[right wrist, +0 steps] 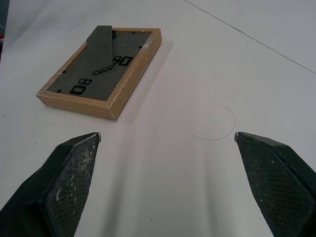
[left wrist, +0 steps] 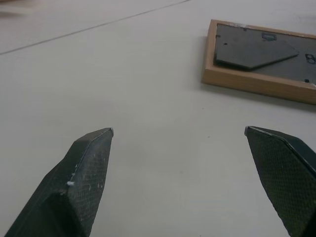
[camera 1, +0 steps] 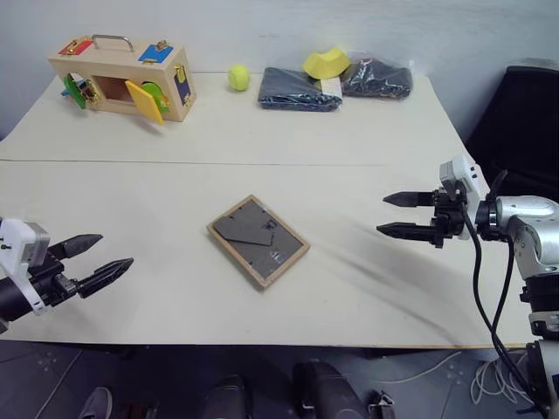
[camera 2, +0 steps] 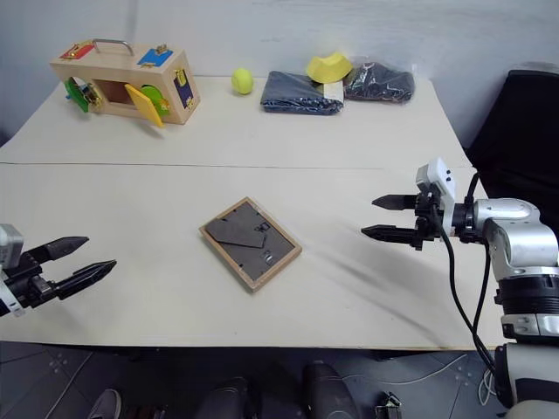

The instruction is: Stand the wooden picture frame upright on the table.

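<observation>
Cream tabletop (camera 1: 175, 297) with a seam across it fills most of the head views, a grey wall behind it. At the centre lies the frame (camera 1: 258, 240), flat and face down, its dark backing and folded stand upward, turned at an angle to the tabletop's edges. The left gripper (camera 1: 94, 260) hovers at lower left, jaws wide and holding nothing, well apart from the frame. The right gripper (camera 1: 400, 215) hovers at mid right, jaws also wide and empty, pointing toward the frame but clear of it. Along the far edge, from upper left to upper right: a wooden toy box (camera 1: 122, 78), a yellow ball (camera 1: 238, 77), a dark folded cloth (camera 1: 297, 90), a yellow piece (camera 1: 326, 62) and a dark bag (camera 1: 377, 78).
</observation>
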Controlling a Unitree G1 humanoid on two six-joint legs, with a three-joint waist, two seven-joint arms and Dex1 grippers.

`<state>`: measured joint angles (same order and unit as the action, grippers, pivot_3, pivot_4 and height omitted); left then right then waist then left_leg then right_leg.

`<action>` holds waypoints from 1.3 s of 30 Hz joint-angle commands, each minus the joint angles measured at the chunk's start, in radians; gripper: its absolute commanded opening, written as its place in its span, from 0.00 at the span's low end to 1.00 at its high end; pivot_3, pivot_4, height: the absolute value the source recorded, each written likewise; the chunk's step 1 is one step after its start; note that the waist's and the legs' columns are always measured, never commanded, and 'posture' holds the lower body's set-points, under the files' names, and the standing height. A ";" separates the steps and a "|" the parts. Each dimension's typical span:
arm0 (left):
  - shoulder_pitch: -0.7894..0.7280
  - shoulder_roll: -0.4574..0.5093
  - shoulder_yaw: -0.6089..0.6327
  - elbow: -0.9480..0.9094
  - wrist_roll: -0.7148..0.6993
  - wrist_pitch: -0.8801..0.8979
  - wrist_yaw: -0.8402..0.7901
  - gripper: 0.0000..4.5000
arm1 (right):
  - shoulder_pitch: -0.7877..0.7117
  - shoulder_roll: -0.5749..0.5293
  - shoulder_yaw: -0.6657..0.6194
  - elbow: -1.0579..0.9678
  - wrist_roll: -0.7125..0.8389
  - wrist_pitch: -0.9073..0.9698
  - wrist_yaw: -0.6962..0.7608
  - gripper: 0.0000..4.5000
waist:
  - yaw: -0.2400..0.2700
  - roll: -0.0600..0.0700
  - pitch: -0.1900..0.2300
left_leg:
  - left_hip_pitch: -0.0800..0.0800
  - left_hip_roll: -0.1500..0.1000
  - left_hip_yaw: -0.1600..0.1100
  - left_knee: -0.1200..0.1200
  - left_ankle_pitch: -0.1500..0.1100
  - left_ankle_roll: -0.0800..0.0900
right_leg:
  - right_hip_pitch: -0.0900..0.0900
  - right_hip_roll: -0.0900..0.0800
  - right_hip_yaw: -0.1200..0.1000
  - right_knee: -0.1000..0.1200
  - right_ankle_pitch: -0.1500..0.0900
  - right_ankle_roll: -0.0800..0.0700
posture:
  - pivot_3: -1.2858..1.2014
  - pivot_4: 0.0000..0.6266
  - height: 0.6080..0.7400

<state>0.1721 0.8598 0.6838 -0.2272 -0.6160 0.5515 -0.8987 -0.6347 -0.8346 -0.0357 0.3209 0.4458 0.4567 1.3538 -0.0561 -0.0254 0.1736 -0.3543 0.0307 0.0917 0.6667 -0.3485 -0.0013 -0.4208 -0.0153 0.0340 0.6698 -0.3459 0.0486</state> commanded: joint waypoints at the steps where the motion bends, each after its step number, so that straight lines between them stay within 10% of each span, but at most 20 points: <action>1: 0.003 0.008 -0.022 -0.029 0.028 -0.038 -0.007 1.00 | 0.011 0.000 -0.034 -0.029 0.004 -0.019 -0.014 1.00 | 0.000 0.000 0.000 | 0.000 0.000 0.000 0.000 0.000 0.000 | 0.000 0.000 0.000 0.000 0.000 0.000 | 0.52 0.24 1.00; 12: -0.022 0.034 -0.161 -0.025 0.126 -0.109 -0.030 1.00 | 0.016 0.034 -0.011 -0.028 -0.054 -0.098 -0.085 1.00 | -0.001 0.000 0.000 | 0.000 0.000 0.000 0.000 0.000 0.000 | 0.000 0.000 0.000 0.000 0.000 0.000 | 0.52 0.24 1.00; 27: -0.425 0.020 -0.619 0.282 0.395 -0.357 -0.133 0.03 | -0.139 0.295 0.219 0.085 -0.331 -0.272 -0.256 0.00 | -0.005 0.000 0.000 | -0.006 0.000 0.002 0.005 0.001 -0.001 | -0.008 0.001 0.001 0.008 0.000 0.000 | 0.52 0.24 1.00; 39: -0.743 -0.226 -0.771 0.576 0.475 -0.375 -0.088 0.00 | 0.012 0.335 0.299 -0.212 -0.329 -0.178 -0.213 0.00 | 0.007 0.000 0.000 | -0.015 0.000 -0.002 0.018 0.000 0.001 | -0.011 -0.001 -0.003 0.016 0.001 0.001 | 0.52 0.24 1.00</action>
<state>-0.5448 0.6445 -0.0792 0.3309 -0.1528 0.2002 -0.9961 -0.6272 -0.4912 0.2730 0.1868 0.0863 0.2596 1.1306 -0.0488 -0.0254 0.1736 -0.3695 0.0307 0.0900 0.6846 -0.3484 -0.0003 -0.4322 -0.0159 0.0304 0.6852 -0.3451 0.0500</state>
